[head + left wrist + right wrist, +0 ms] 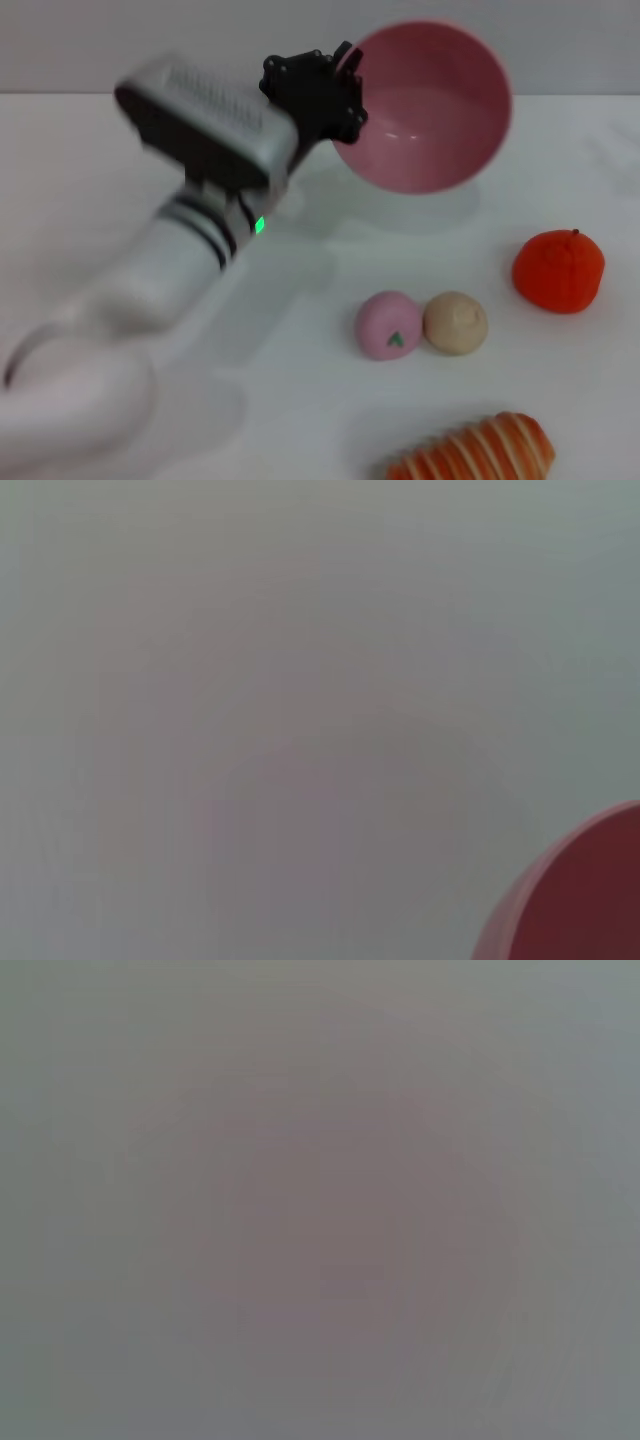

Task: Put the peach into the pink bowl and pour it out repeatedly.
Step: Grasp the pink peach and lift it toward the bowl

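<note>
The pink bowl (428,105) is held up off the white table and tipped on its side, its empty inside facing me. My left gripper (345,85) is shut on the bowl's left rim. The peach (388,325) lies on the table below the bowl, its green stem showing, touching a beige lump (456,322) on its right. A curved edge of the pink bowl (580,900) shows in the left wrist view. The right gripper is out of view; its wrist view shows only a plain grey surface.
An orange-red tangerine-like fruit (558,270) sits at the right. A striped orange and white toy (475,452) lies at the front edge. The white table (100,180) stretches back to a grey wall.
</note>
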Tool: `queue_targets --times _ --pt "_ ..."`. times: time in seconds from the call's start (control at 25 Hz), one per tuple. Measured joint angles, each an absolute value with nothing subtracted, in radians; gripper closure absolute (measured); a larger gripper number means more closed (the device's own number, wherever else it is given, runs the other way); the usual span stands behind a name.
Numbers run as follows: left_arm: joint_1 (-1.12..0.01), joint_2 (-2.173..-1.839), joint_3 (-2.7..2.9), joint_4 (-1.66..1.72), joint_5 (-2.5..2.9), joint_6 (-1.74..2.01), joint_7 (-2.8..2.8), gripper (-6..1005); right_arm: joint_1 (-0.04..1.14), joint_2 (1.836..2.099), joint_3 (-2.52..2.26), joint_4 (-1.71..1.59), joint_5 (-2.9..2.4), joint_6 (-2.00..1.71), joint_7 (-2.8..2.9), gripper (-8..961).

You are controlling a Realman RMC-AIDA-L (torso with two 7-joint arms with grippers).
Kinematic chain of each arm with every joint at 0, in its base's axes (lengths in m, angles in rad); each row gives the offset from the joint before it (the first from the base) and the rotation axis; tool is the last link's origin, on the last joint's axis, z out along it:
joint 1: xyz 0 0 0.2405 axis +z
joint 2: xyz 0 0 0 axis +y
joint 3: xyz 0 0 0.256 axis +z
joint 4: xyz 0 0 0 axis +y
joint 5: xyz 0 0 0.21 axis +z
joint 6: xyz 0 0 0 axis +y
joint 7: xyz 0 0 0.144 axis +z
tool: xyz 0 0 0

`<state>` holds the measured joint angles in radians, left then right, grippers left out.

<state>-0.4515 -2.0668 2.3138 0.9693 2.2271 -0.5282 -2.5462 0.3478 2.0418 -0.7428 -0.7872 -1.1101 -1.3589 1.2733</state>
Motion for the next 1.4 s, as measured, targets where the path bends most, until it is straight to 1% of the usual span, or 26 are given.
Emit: queue_targets --times 0.24,0.44,0.48,0.56,0.76,0.92,1.04,1.08,1.16,1.4 --pt "-0.543 -2.065 1.972 1.041 2.224 0.012 -2.583 957 0.341 2.043 -0.784 -0.899 -1.31 -1.393 1.399 407" --pt "-0.672 -2.063 1.67 1.0 2.227 0.462 -2.594 957 0.34 2.063 -0.831 -1.108 -1.545 -1.531 1.576 408" --pt "-0.672 -2.063 1.67 1.0 2.227 0.462 -2.594 957 0.343 2.064 -0.845 -1.15 -1.583 -1.559 1.614 408" --pt "-0.737 -2.056 1.504 0.966 2.242 0.728 -2.591 956 0.352 2.065 -0.877 -1.223 -1.657 -1.612 1.681 408" --pt "-0.761 -2.05 1.386 0.966 2.324 0.938 -2.595 956 0.416 2.065 -0.981 -1.379 -1.912 -1.733 1.842 409" --pt "-0.762 -2.047 1.308 0.968 2.378 1.035 -2.609 956 0.466 2.065 -1.071 -1.415 -2.062 -1.753 1.92 410" --pt "-0.754 -2.04 1.29 0.971 2.4 1.045 -2.63 956 0.492 2.065 -1.113 -1.411 -2.128 -1.748 1.939 411" --pt "-0.744 -2.027 1.279 0.973 2.417 1.054 -2.657 956 0.5 2.065 -1.121 -1.407 -2.148 -1.743 1.946 411" --pt "-0.738 -2.018 1.276 0.974 2.418 1.067 -2.673 956 0.52 2.065 -1.135 -1.388 -2.189 -1.728 1.964 412" --pt "-0.723 -2.012 1.272 0.975 2.419 1.09 -2.686 956 0.565 2.069 -1.209 -1.266 -2.244 -1.607 1.989 413"
